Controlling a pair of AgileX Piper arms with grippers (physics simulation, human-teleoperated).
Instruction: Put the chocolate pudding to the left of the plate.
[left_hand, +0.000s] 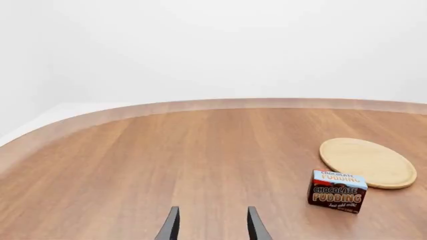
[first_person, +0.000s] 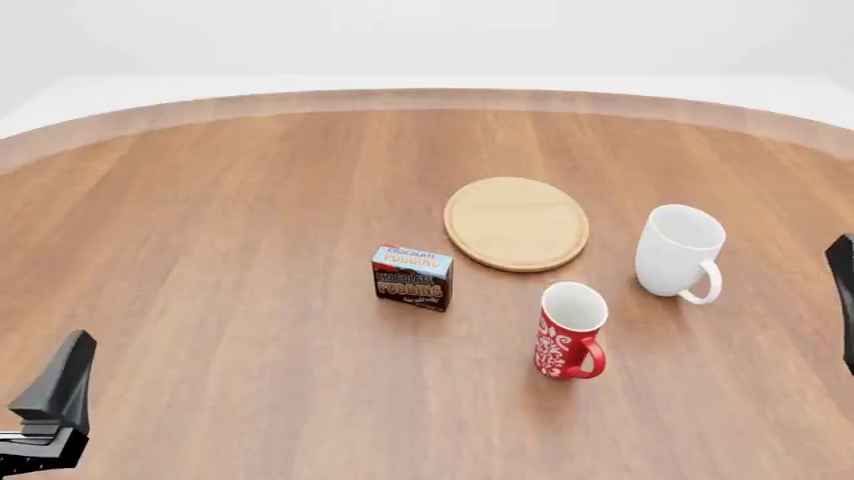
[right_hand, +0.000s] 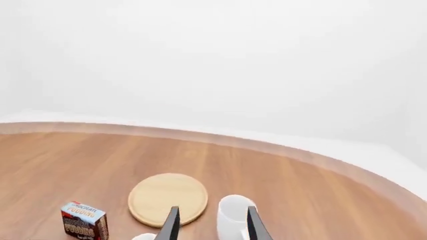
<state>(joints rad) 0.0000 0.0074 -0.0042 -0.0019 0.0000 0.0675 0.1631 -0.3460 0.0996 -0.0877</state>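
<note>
The chocolate pudding (first_person: 412, 277) is a small dark brown box with orange lettering and a pale blue top. It stands upright on the table just off the front-left edge of the plate (first_person: 517, 222), a flat round light wooden disc. Both wrist views also show the pudding (left_hand: 337, 191) (right_hand: 85, 219) and the plate (left_hand: 367, 162) (right_hand: 168, 198). My left gripper (left_hand: 213, 227) is open and empty, low at the near left of the table, far from the box. My right gripper (right_hand: 212, 227) is open and empty at the right edge, to the right of the white mug.
A white mug (first_person: 678, 251) stands right of the plate, handle toward the front. A red patterned mug (first_person: 570, 330) stands in front of the plate, right of the pudding. The wooden table's curved far edge (first_person: 400, 98) runs across the back.
</note>
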